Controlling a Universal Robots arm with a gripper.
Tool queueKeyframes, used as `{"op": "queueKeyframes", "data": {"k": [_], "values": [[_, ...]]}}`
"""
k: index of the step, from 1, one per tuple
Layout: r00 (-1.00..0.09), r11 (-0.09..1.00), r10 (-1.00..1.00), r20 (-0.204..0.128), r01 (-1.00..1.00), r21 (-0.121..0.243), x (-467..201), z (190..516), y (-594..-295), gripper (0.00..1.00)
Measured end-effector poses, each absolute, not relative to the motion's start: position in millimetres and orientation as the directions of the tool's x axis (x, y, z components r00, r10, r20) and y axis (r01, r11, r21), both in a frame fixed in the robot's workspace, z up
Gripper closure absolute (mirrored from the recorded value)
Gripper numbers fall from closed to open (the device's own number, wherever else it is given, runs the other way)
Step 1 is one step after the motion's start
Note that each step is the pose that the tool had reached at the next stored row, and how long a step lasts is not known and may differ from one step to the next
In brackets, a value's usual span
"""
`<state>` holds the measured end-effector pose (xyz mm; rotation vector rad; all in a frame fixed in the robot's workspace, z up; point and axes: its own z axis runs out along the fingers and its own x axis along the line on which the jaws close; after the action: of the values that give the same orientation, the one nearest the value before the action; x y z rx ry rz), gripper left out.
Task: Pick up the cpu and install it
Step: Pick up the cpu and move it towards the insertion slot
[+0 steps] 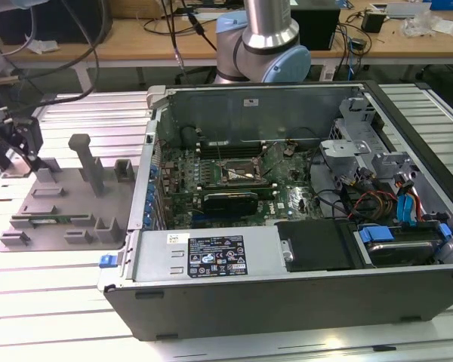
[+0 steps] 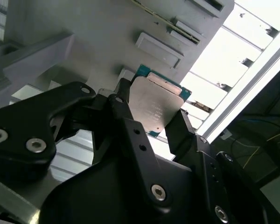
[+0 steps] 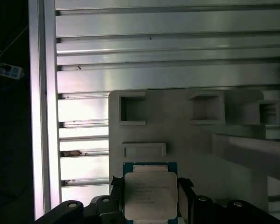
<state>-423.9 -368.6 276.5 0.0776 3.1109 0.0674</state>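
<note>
Gripper [image 2: 151, 119] clamped on one cpu [image 3: 150, 196], two fingers [image 2: 124, 113] against its opposite edges, over grey fixture tray [image 3: 200, 149], near the tray's border. Bare slatted table [image 3: 154, 51] beyond. One open computer case [image 1: 287, 264] well apart.

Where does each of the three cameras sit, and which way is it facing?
Exterior view: off the arm, looking down across the slotted table at the open computer case and grey fixture tray; the arm's joints show behind the case.
First wrist view: on the wrist, looking straight down past the end effector onto the cpu and tray.
Second wrist view: on the wrist, angled along the black fingers gripping the cpu.
Shared: both wrist views show the cpu with the tray behind it.
</note>
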Motion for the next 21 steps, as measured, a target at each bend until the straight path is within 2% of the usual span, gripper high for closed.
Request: {"op": "queueKeyframes", "data": {"k": [21], "values": [[-0.998,0.998,0.05,-0.028,0.049,0.044,-423.9,330.7,-368.2,0.45]]}}
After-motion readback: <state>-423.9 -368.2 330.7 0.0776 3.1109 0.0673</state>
